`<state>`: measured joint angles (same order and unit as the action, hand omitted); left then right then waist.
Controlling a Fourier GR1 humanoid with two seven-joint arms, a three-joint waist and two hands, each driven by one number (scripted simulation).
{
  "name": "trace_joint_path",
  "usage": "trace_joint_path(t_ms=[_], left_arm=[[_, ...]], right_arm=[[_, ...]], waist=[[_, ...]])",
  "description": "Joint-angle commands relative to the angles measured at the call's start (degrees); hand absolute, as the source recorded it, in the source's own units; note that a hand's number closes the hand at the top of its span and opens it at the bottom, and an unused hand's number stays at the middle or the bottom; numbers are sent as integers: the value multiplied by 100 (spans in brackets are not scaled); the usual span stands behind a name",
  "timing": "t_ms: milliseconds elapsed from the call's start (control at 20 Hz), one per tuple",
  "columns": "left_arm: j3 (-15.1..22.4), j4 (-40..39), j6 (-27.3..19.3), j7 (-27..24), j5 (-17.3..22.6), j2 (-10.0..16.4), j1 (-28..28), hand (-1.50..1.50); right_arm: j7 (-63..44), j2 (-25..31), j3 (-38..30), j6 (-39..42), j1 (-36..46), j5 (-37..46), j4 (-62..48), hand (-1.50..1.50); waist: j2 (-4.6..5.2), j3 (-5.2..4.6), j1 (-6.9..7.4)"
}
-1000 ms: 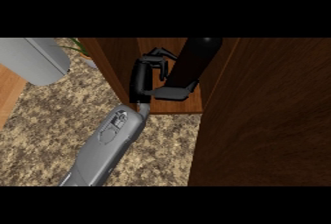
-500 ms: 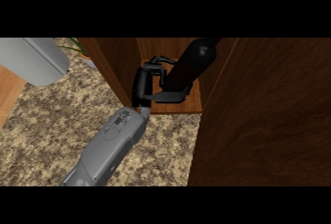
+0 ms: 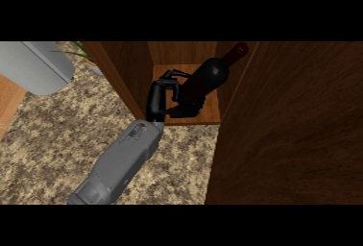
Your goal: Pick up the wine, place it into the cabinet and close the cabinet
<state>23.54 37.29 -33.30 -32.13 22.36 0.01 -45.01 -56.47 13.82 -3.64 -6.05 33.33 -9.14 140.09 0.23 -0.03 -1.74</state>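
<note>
- Since the earlier frame, the wine (image 3: 205,79) had tipped further, its red-capped neck leaning toward the cabinet's right side; before, it stood more nearly upright.
- Hand and forearm had shifted too in that time, so the change was both in the bottle's tilt and in the reach.
- The left hand (image 3: 154,98) was curled round the bottle's lower body, fingers wrapped over the top and thumb underneath. It was holding the wine, not releasing it.
- The wine was inside the cabinet (image 3: 127,72), over the shelf (image 3: 209,114) between the two side walls. Whether its base touched the shelf could not be told, since the hand hid it.
- The door (image 3: 297,120) stood open at the cabinet's right, filling that side of the view.
- No right hand showed anywhere.
- Judged from this, carrying was done and placing was under way. The bottle was in the right compartment but not yet set down or let go.
- The lean mattered. A bottle released while tilted could roll or fall against the cabinet wall, so it probably needed righting or lowering onto the shelf before the fingers opened.
- Closing the door remained, and the forearm had to leave the cabinet first.
</note>
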Motion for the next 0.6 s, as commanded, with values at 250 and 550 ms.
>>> trace_joint_path(t_ms=[250, 550], left_arm=[[-191, -874, 93, -759, 772, -1, -412, 150], [-820, -1529, 554, -905, 1098, -1, -902, 150]], right_arm=[[-51, -56, -45, 61, -136, -449, 310, -150], [101, -197, 188, 10, 60, -259, 13, -150]], waist=[[19, -2, -66], [35, -3, -44]])
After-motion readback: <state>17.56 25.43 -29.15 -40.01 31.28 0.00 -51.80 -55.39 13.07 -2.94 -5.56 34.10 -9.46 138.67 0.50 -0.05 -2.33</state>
